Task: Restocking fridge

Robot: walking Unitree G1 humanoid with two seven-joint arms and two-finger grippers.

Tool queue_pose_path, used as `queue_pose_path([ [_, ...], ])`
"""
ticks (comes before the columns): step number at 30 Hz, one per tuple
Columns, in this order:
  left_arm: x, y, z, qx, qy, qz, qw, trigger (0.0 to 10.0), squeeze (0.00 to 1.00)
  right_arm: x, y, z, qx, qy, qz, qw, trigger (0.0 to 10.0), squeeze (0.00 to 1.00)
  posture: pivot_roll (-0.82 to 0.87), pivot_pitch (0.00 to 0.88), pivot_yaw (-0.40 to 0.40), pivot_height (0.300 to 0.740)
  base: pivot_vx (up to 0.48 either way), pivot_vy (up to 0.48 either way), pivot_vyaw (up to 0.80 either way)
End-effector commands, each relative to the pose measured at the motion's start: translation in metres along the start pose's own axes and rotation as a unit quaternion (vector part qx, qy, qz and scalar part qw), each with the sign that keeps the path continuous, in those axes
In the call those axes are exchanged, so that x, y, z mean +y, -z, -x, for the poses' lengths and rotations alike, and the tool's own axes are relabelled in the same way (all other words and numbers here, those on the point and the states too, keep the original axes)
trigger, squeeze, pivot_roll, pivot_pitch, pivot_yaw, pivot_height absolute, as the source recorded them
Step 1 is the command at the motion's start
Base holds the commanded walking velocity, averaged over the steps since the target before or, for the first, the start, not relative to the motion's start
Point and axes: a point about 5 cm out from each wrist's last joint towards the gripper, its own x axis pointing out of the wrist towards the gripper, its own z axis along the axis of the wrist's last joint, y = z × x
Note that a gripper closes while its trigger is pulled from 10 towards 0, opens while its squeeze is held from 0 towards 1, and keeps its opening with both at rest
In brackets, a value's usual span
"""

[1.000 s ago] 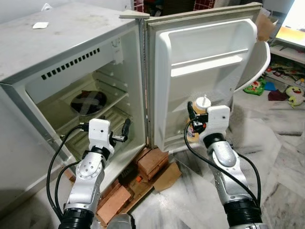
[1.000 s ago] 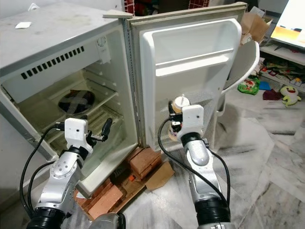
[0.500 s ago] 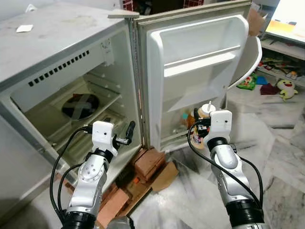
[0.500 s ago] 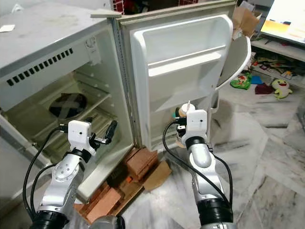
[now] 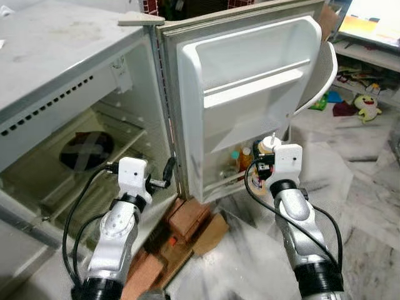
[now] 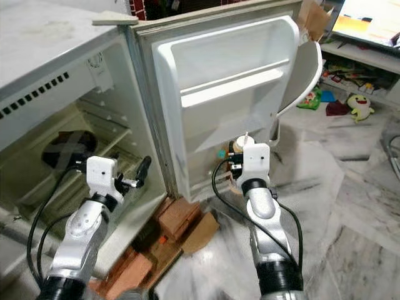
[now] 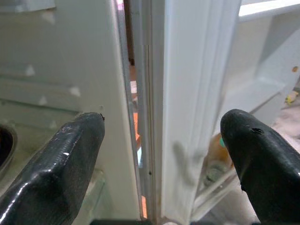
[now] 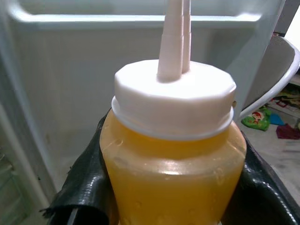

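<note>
A yellow sauce bottle (image 8: 171, 159) is gripped by the right gripper (image 5: 267, 170) beside the fridge door (image 5: 250, 94); it should be kept upright and lowered onto the bottom door shelf (image 5: 231, 178), while the left gripper (image 5: 164, 178) is held open

No lettering, label, brand or number can be read anywhere here: the yellow squeeze bottle (image 8: 173, 159) shows a coloured label too small to read, and the fridge door (image 5: 250, 94) is plain white.
</note>
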Motion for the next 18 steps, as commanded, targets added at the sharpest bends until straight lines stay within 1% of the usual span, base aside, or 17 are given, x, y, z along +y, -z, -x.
queue_pose_path([
  [1,-0.002,-0.003,-0.001,-0.003,0.006,0.0,1.0,10.0,0.0,-0.004,-0.002,0.0,-0.002,0.002,-0.001,1.0,10.0,0.0,0.05,0.002,0.009,0.74,0.3,0.0,0.0],
  [10,-0.001,-0.003,-0.001,-0.002,0.003,-0.003,1.0,10.0,0.0,0.004,0.0,0.001,0.003,-0.021,-0.012,1.0,10.0,0.0,0.05,0.005,0.007,0.74,0.287,0.0,0.0],
  [12,-0.002,-0.004,0.0,-0.006,0.009,0.001,1.0,10.0,0.0,0.009,0.0,0.001,0.005,-0.043,-0.019,0.999,10.0,0.0,0.05,0.005,0.006,0.74,0.369,0.0,0.0],
  [15,-0.001,-0.004,0.0,-0.005,0.006,-0.001,1.0,10.0,0.0,0.01,-0.001,0.002,0.003,-0.048,-0.018,0.999,10.0,0.0,0.05,0.005,0.006,0.74,0.391,0.0,0.0],
  [18,-0.002,-0.004,0.0,-0.005,0.005,-0.001,1.0,10.0,0.0,0.01,-0.001,0.001,0.001,-0.051,-0.019,0.999,10.0,0.0,0.05,0.004,0.006,0.74,0.384,0.0,0.69],
])
